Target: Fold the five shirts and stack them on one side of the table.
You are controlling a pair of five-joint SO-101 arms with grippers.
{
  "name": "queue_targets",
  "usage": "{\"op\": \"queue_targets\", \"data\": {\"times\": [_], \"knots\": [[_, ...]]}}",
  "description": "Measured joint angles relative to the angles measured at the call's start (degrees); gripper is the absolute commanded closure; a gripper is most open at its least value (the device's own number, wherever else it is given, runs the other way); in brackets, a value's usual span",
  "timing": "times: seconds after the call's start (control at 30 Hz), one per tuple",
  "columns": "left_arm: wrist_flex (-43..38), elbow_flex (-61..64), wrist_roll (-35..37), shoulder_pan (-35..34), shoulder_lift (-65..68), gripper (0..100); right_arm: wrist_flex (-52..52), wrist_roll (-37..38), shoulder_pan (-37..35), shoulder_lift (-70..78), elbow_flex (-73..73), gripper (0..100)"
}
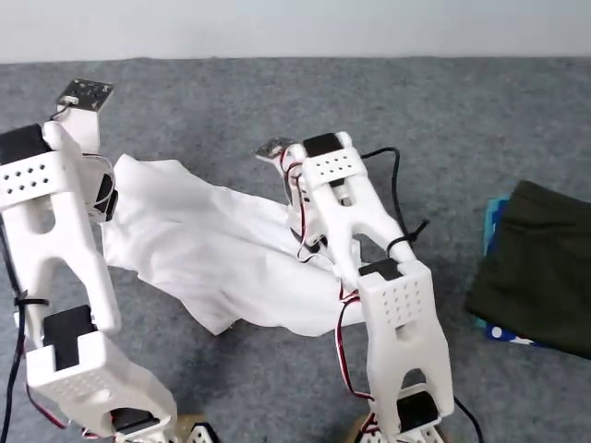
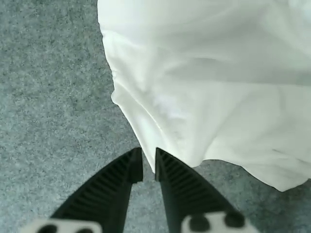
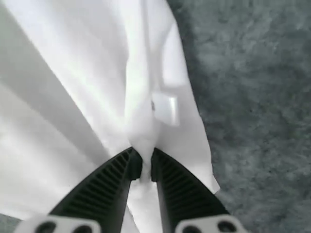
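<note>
A crumpled white shirt (image 1: 212, 254) lies on the grey table left of centre. My left gripper (image 1: 103, 196) is at the shirt's left edge, which rises up to it. In the left wrist view its fingers (image 2: 148, 167) are slightly apart, at the hem of the white shirt (image 2: 209, 87). My right gripper (image 1: 303, 247) sits on the shirt's right part. In the right wrist view it (image 3: 143, 167) is shut on a raised fold of the white shirt (image 3: 73, 77), just below the neck label (image 3: 165, 109).
A folded dark green shirt (image 1: 540, 263) lies on top of a stack at the right edge, with blue fabric (image 1: 495, 221) showing under it. Bare grey carpet-like table (image 1: 443, 120) stretches between the white shirt and the stack.
</note>
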Motion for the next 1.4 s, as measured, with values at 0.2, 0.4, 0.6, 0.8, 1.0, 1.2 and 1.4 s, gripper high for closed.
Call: {"op": "queue_targets", "data": {"times": [0.2, 0.4, 0.6, 0.8, 1.0, 1.2, 1.4], "knots": [[0.0, 0.0, 0.0, 0.0, 0.0, 95, 2.37, 3.96, 0.62, -0.35, 0.0, 99.0], [0.0, 0.0, 0.0, 0.0, 0.0, 95, 6.33, 5.27, 0.62, -6.68, 0.09, 99.0], [0.0, 0.0, 0.0, 0.0, 0.0, 95, 6.33, 5.36, 1.41, -10.64, 0.09, 92.0], [0.0, 0.0, 0.0, 0.0, 0.0, 95, 6.33, 5.54, 3.25, -4.4, 0.09, 95.2], [0.0, 0.0, 0.0, 0.0, 0.0, 95, 5.71, 5.54, 3.6, -2.64, 0.09, 93.3], [0.0, 0.0, 0.0, 0.0, 0.0, 95, 6.51, 4.66, 2.55, -2.64, 0.09, 87.8], [0.0, 0.0, 0.0, 0.0, 0.0, 95, 6.51, 3.52, -0.44, -2.64, 0.09, 88.0]]}}
